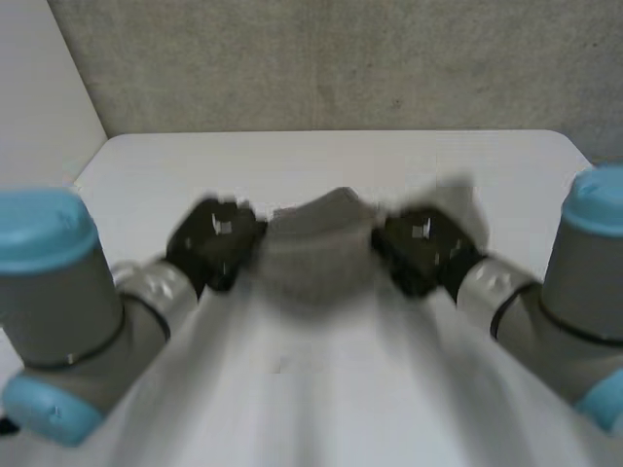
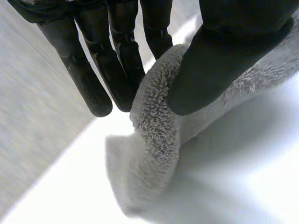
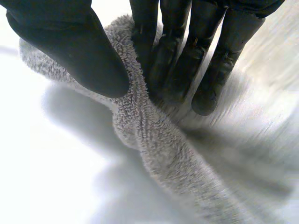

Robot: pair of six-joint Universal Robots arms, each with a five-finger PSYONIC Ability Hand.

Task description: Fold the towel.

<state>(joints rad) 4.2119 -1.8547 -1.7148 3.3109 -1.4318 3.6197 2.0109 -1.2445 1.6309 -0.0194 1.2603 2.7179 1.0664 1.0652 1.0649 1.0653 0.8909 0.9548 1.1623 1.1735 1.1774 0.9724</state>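
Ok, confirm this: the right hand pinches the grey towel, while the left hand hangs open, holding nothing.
Wrong about the left hand: the left wrist view shows it pinching the grey towel too, not open and empty. The right hand pinches the grey towel, as you said.

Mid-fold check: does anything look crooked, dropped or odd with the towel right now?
Nothing stands out. The left hand and the right hand each pinch the towel by its edge between thumb and fingers, roughly level with each other over the table. The stretch between them is slack and bunched, as soft cloth would be.
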